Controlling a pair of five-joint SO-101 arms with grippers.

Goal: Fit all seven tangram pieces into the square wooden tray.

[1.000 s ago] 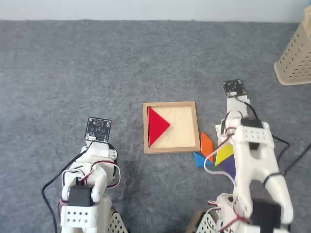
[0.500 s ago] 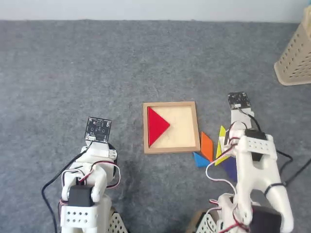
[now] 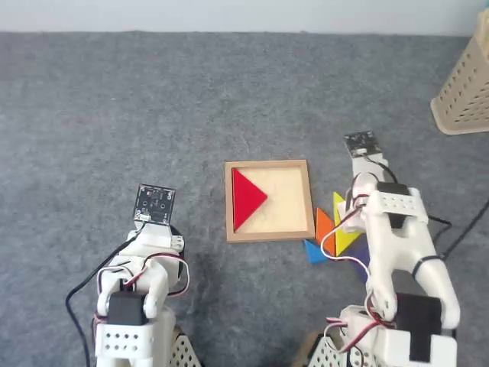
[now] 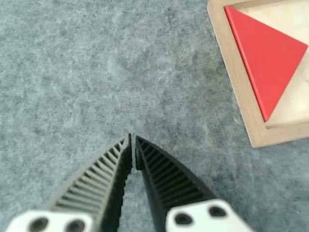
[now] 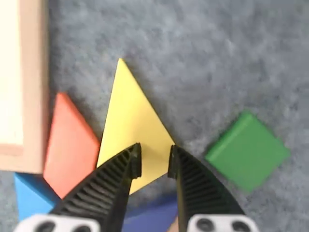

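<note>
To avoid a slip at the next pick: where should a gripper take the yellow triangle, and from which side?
Probably from above, across its narrow tip. The yellow triangle lies flat; the orange piece touches one edge toward the wide end, but near the tip both edges have bare carpet.

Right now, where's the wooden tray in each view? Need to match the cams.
High view: wooden tray mid-table, between the two arms, with the red triangle inside and the orange piece just outside its rim.
Left wrist view: one tray corner, with the red triangle against the rim.
Right wrist view: a strip of tray rim, with the orange piece beside it.
Shared landmarks: red triangle links high and left wrist; orange piece links high and right wrist.
</note>
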